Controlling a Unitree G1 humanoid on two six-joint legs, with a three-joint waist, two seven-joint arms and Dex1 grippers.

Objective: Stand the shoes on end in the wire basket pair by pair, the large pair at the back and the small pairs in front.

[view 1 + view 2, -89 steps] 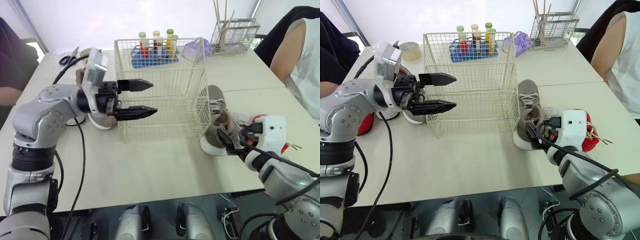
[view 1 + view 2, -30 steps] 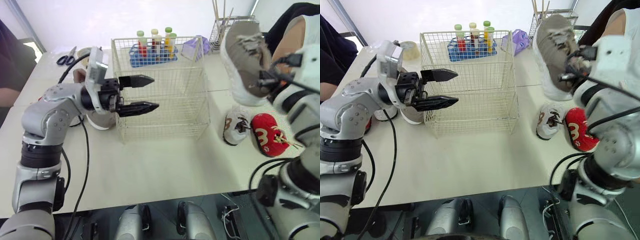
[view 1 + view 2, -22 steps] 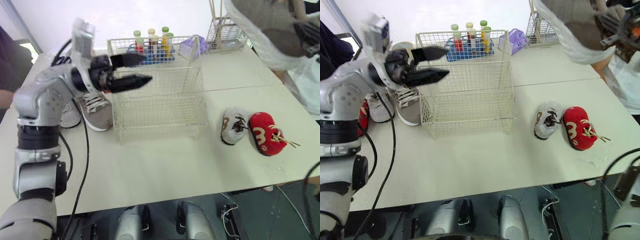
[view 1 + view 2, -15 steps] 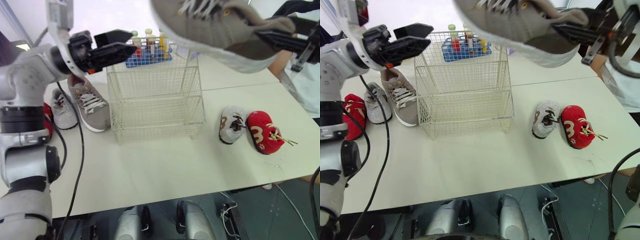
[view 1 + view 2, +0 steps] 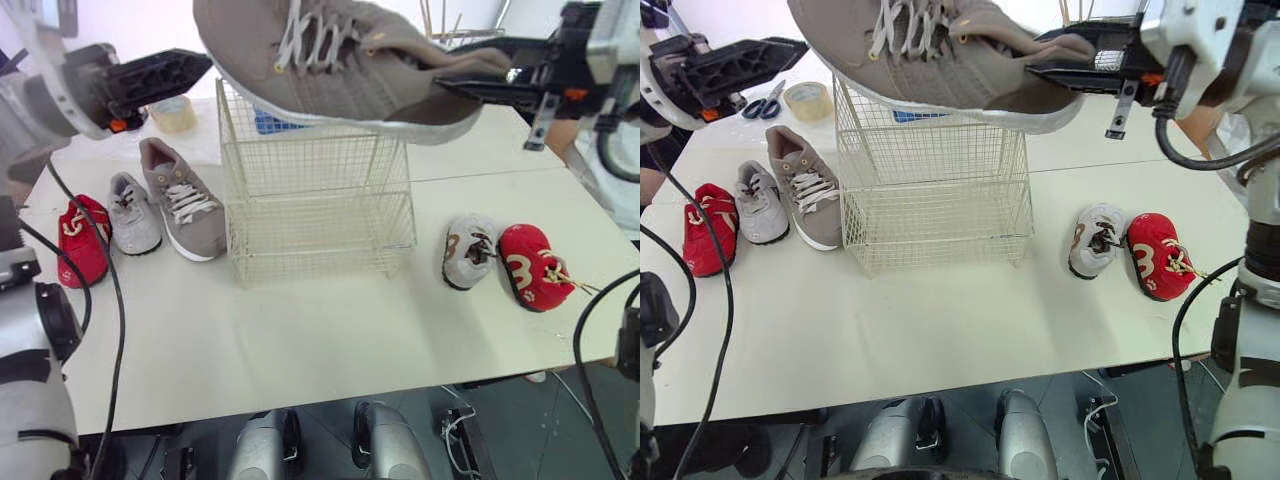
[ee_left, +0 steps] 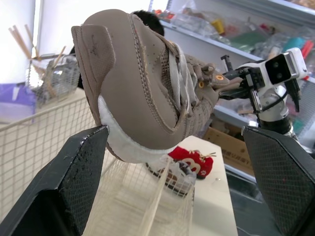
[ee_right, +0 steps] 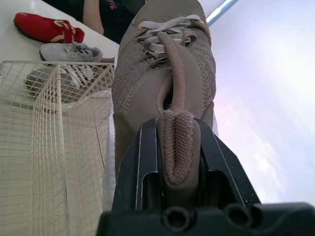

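Note:
My right gripper (image 5: 455, 68) is shut on the heel of a large taupe shoe (image 5: 330, 60). The shoe hangs level above the open top of the wire basket (image 5: 320, 200), toe toward my left. In the right wrist view the fingers (image 7: 138, 162) clamp the heel collar. My left gripper (image 5: 195, 72) hovers open high at the left, near the toe, holding nothing. The other large taupe shoe (image 5: 185, 212) lies left of the basket beside a small grey shoe (image 5: 133, 213) and a small red shoe (image 5: 83, 243). A second small grey shoe (image 5: 466, 252) and red shoe (image 5: 533, 268) lie to the right.
A tape roll (image 5: 173, 113) and scissors (image 5: 758, 100) lie at the back left. A blue test-tube rack (image 5: 262, 122) stands behind the basket, a wire utensil holder (image 5: 465, 38) at the back right. A person (image 5: 1240, 135) sits at the far right.
My right arm has swung the large shoe from high at the right leftward over the basket, turning it level. My left gripper has risen from the basket's side to upper left.

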